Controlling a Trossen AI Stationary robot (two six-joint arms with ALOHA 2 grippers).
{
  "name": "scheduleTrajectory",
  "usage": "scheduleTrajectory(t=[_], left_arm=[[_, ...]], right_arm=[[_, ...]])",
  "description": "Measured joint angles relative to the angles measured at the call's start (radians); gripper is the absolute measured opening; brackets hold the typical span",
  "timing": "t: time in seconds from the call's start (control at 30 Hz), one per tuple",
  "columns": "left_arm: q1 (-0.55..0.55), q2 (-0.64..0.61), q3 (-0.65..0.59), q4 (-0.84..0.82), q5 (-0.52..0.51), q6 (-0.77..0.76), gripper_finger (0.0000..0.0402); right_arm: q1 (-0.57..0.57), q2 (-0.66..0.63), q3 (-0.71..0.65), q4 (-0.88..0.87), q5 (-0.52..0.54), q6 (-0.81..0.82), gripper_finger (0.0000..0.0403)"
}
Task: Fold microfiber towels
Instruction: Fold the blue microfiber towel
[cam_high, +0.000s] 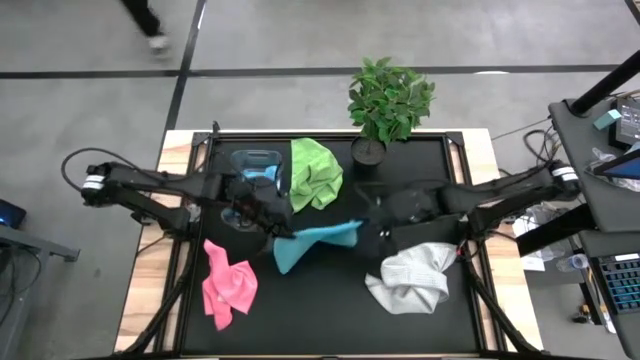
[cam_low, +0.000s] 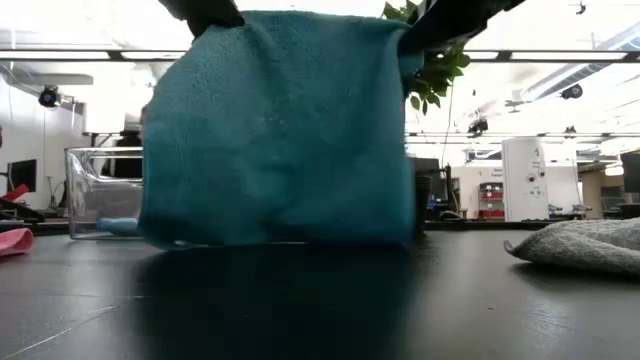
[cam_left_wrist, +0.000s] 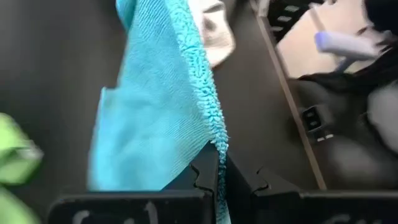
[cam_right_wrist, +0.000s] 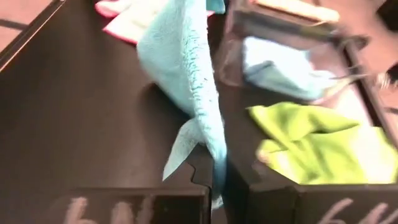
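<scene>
A light blue towel (cam_low: 280, 130) hangs as a spread sheet between my two grippers over the table's middle (cam_high: 315, 240). My left gripper (cam_high: 268, 216) is shut on its upper left corner and my right gripper (cam_high: 372, 226) on its upper right corner. The towel's lower edge (cam_low: 270, 240) is at the table top; I cannot tell whether it touches. A pink towel (cam_high: 228, 285) lies crumpled at the near left and a grey-white towel (cam_high: 412, 278) at the near right. A lime green towel (cam_high: 316, 172) lies at the far middle. A second light blue towel (cam_high: 262, 176) lies in the clear bin. My left gripper pinches the towel's upper edge at its left corner (cam_left_wrist: 217, 146) between its two shut fingers (cam_left_wrist: 202, 171). The towel hangs below the hold, spread flat toward my other gripper. My right gripper pinches the towel's upper edge at its right corner (cam_right_wrist: 214, 146) between its two shut fingers (cam_right_wrist: 202, 171). The towel hangs below the hold, and its top edge runs nearly straight across to my left gripper.
A clear plastic bin (cam_high: 250, 160) stands at the far left of the black mat, with the green towel against its right side. A potted plant (cam_high: 388, 100) stands at the far edge. The mat has bare room in front of the hanging towel (cam_high: 330, 310).
</scene>
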Motion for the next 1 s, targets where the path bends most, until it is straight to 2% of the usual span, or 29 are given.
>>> scheduleTrajectory(t=[0.2,0.3,0.43,0.63,0.8,1.0], left_arm=[[0.125,0.0,0.112,-0.18,-0.084,0.218,0.0],[0.171,0.0,0.144,-0.172,-0.096,0.284,0.0],[0.174,-0.001,0.171,-0.161,-0.096,0.284,0.0],[0.054,0.015,0.133,-0.122,-0.096,0.198,0.0],[-0.086,0.066,0.044,0.065,-0.095,0.114,0.0],[-0.217,0.181,-0.041,0.276,-0.096,-0.018,0.0]], right_arm=[[-0.093,-0.083,0.002,-0.02,0.056,-0.091,0.0008],[-0.125,-0.09,0.044,-0.069,0.058,-0.106,0.0008],[-0.12,-0.083,0.13,-0.19,0.048,-0.062,0.0008],[-0.025,-0.065,0.148,-0.309,-0.012,0.062,0.0008],[0.097,-0.03,0.093,-0.32,-0.049,0.195,0.0008],[0.259,0.075,0.033,-0.241,-0.05,0.359,0.0008]])
